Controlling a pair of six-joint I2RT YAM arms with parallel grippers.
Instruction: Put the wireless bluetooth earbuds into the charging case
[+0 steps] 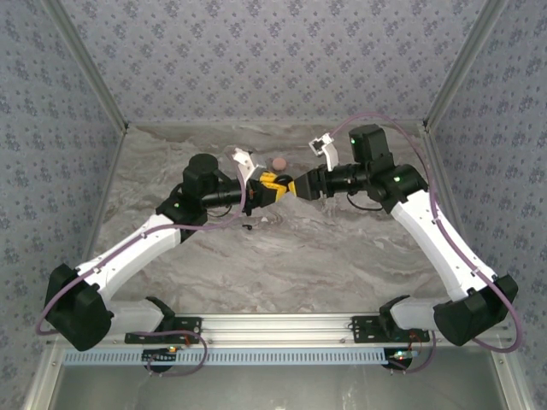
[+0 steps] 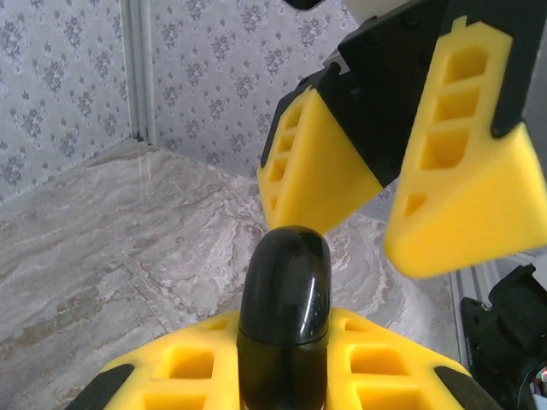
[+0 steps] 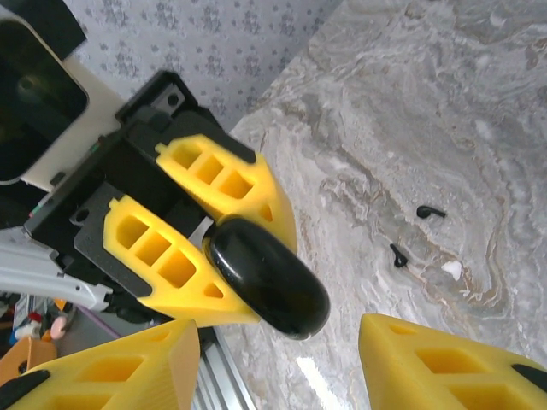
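Left wrist: tool [image 2: 285, 363] around apparent case [image 2: 286, 282]

The table [image 1: 342, 256] is a grey-and-white marbled slab, its veining running in long wavy bands across the whole top. Two earbuds lie flat on it, near each other but apart: one [image 3: 430, 211] is a small black hook, the other [image 3: 398, 255] a similar black curved piece just below and to its left in the right wrist view. Just beside the second, a small white fleck [image 3: 451, 270] sits on the marble; what it is cannot be told. Toward the far edge, in the top view, a small round pinkish-brown piece [image 1: 279, 162] rests on the table, well apart from the near edge.
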